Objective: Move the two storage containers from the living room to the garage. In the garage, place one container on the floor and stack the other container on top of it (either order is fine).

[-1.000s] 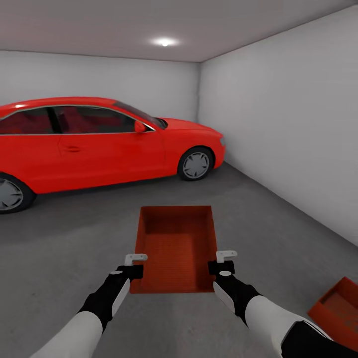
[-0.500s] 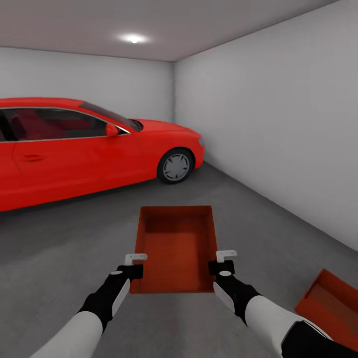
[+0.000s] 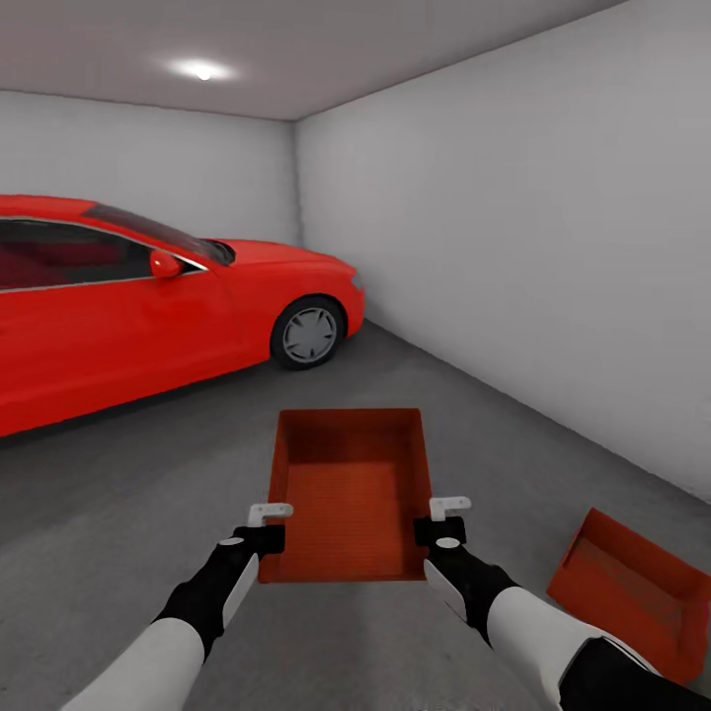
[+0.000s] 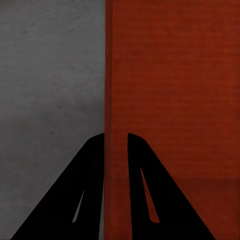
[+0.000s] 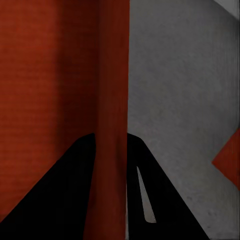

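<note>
Bin (image 3: 351, 489) hangs between left tool (image 3: 269, 525) and right tool (image 3: 446, 520), each pinched on a thin side wall; probably light, slightly flexible; second bin (image 3: 632, 591) lies on floor (image 3: 128, 513) right of right tool.

Head cam sits above my arms, facing forward and down over the garage floor (image 3: 118, 513) toward the far corner. Wrist cams ride close behind my left gripper (image 4: 116, 137) and right gripper (image 5: 111, 136), looking along the fingers. All three share the held container (image 3: 351, 489) walls and floor just past my fingertips.
</note>
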### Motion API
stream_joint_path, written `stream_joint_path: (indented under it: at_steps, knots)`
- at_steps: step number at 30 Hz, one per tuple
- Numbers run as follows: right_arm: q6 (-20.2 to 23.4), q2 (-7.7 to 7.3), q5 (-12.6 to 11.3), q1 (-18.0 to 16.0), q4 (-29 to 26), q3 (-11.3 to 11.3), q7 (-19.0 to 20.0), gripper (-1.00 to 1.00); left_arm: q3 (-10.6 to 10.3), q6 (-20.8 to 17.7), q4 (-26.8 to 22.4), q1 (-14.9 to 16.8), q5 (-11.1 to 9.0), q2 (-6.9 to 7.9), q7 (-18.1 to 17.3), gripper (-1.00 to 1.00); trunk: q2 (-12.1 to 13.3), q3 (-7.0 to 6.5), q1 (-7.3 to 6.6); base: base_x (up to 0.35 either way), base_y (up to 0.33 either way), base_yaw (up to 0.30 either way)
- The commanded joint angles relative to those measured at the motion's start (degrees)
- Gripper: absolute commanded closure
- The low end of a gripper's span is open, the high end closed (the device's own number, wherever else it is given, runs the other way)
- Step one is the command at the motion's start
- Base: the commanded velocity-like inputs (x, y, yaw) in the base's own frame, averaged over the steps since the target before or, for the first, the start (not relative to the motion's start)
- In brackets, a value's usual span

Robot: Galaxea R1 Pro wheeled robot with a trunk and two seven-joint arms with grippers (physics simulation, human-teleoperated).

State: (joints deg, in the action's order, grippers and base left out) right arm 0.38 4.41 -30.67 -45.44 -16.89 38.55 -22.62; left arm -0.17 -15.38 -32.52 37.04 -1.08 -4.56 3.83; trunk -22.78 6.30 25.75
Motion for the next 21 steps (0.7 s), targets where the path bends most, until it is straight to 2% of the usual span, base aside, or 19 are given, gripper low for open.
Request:
stream_joint_path:
  at_steps: [1, 12, 21]
  knots:
    - [1.19, -0.54, -1.93, -0.09, 1.38, 1.61, -0.49, 1.00, -0.92, -0.33, -0.29, 0.05, -0.72, 0.08, 0.55, 1.00, -0.14, 0.13, 0.04, 0.000, 0.000, -0.284]
    - [1.19, -0.63, -1.93, -0.09, 1.39, 1.61, -0.49, 1.00, -0.89, -0.66, -0.34, 0.05, -0.68, 0.00, 0.79, 1.00, -0.14, 0.13, 0.04, 0.002, 0.000, -0.284]
    - [1.20, -0.63, -1.93, -0.09, 1.35, 1.61, -0.49, 1.00, -0.96, -0.64, -0.26, 0.05, -0.68, 0.06, 1.11, 1.00, -0.14, 0.13, 0.04, 0.262, 0.000, -0.284]
